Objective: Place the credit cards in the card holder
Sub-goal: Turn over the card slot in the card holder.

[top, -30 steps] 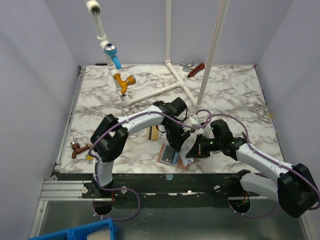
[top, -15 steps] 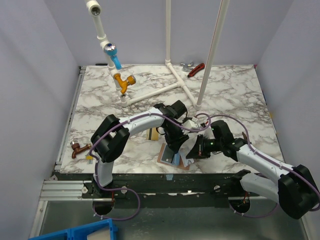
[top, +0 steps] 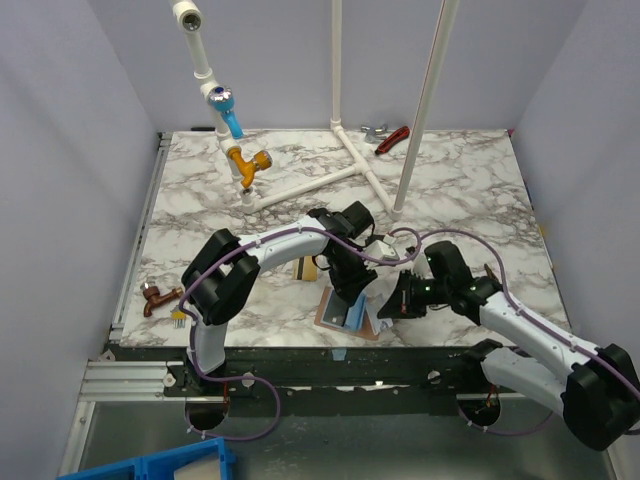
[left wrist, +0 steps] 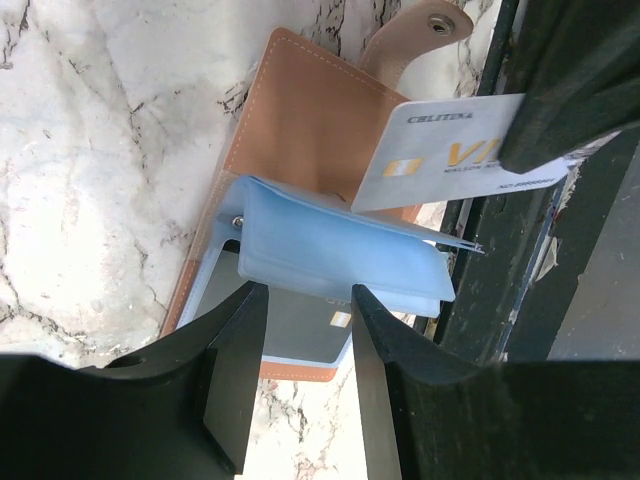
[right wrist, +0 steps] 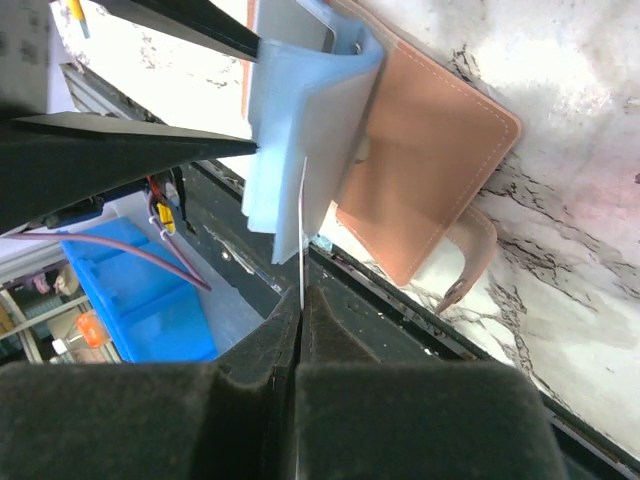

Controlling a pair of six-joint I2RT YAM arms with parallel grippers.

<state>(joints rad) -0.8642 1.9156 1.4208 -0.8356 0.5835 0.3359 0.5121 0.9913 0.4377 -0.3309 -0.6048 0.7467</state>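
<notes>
A: What is the left gripper (left wrist: 300,320) doing?
B: Its fingers are apart, both against one side of the light blue plastic sleeves (left wrist: 335,250) of the open tan leather card holder (left wrist: 310,120) lying just below it.

A: And the right gripper (right wrist: 300,300)?
B: Pinched together on a thin white credit card (left wrist: 455,160), edge at the sleeves.

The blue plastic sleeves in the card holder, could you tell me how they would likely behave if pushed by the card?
The blue plastic sleeves look thin and translucent, so probably floppy. They bow upward from the card holder, so they would likely buckle rather than resist. The white card in the right gripper looks flat, likely stiffer.
</notes>
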